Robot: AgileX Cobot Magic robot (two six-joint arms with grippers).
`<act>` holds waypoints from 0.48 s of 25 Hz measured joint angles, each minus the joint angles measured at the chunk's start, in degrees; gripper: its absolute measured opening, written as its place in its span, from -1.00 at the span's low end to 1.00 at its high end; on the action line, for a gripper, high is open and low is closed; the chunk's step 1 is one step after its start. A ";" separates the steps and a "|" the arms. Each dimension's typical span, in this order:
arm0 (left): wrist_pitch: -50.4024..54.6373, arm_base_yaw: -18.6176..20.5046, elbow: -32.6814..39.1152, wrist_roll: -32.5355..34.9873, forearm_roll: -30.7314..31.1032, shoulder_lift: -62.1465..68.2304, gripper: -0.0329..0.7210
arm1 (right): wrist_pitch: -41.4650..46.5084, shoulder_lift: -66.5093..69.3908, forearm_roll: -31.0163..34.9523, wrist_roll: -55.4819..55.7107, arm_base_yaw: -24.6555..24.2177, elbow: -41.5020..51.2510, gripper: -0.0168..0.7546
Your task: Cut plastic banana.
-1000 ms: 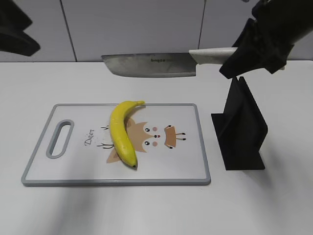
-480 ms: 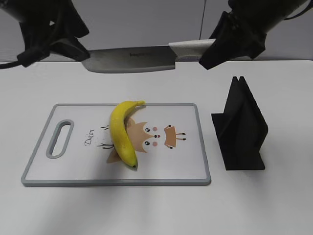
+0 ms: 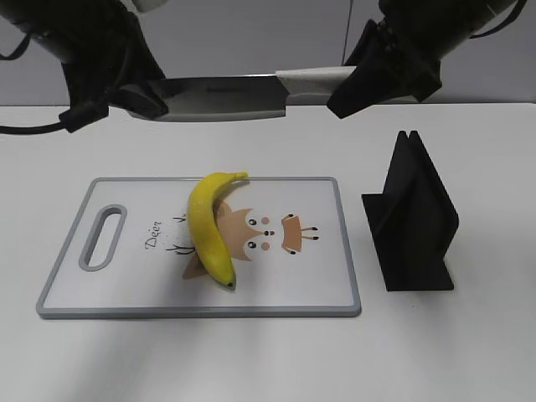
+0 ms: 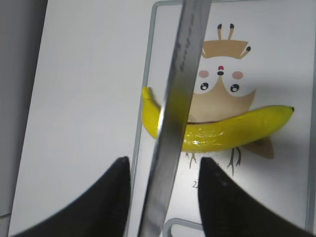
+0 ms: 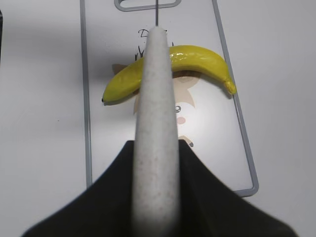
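A: Left first. What's your left end effector [image 4: 160, 197] doing?
B: Fingers spread either side of the knife [image 3: 226, 94] blade tip, no contact visible; probably there to steady it.
A: Middle?
B: Plastic banana [image 3: 209, 224] lies whole across the cutting board [image 3: 327, 285] on the desk [image 3: 251, 360], under the raised blade.
A: Right?
B: Your right end effector [image 5: 155, 182] is clamped on the white handle, holding the blade level above the banana. Black stand [image 3: 412, 218] sits beside the board.

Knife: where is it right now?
In the exterior view the knife hangs level in the air above the far edge of the cutting board, over the banana, its pale handle in the right gripper and its blade tip by the left gripper.
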 joint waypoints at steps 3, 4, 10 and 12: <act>-0.11 0.00 0.00 0.00 0.01 0.00 -0.40 | -0.16 0.10 0.05 -0.05 0.00 0.00 -0.49; -0.19 0.00 0.00 0.13 0.20 0.00 -0.62 | -0.16 0.10 -0.02 -0.25 0.00 0.00 -0.49; 1.39 0.00 0.00 0.84 1.57 0.00 -0.84 | -1.44 0.45 -0.46 -2.18 0.18 0.00 -0.48; 1.46 -0.05 0.00 0.78 2.63 0.00 -0.85 | -1.81 1.03 -0.76 -2.14 0.43 0.00 -0.48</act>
